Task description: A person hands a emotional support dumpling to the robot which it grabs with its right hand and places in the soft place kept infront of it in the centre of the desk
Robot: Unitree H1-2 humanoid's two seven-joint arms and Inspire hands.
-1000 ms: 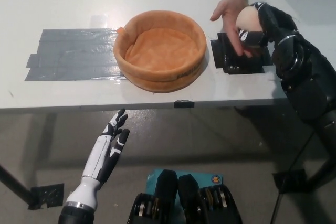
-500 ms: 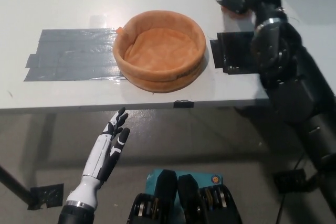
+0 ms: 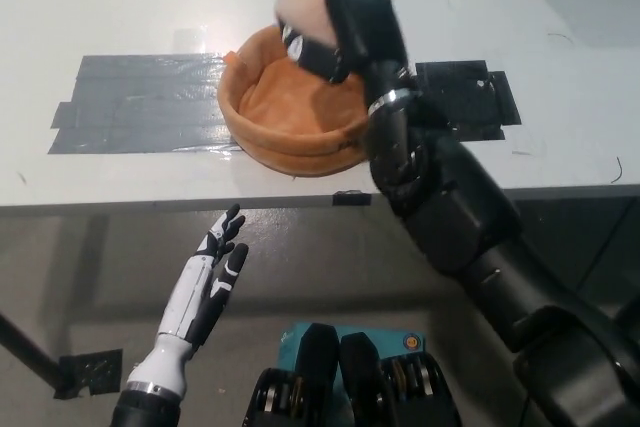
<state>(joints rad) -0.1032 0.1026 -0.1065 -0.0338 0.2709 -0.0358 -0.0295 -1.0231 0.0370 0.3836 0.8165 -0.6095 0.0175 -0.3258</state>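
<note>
The black right robot hand (image 3: 345, 22) is clamped around the pale, rounded plush dumpling (image 3: 305, 7), holding it above the orange soft round basket (image 3: 290, 137) mid-table for release, while the white left robot hand (image 3: 215, 272), fingers apart, rests below the table's near edge.

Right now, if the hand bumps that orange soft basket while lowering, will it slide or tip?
The orange soft basket looks plush and light, so it would probably slide. Being wide and low, it is unlikely to tip. Its rim would likely give under the right hand.

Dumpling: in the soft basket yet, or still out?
Out. The right hand is shut on the dumpling, holding it above the orange basket; the basket's visible interior holds nothing. Left hand rests open below the desk edge.
</note>
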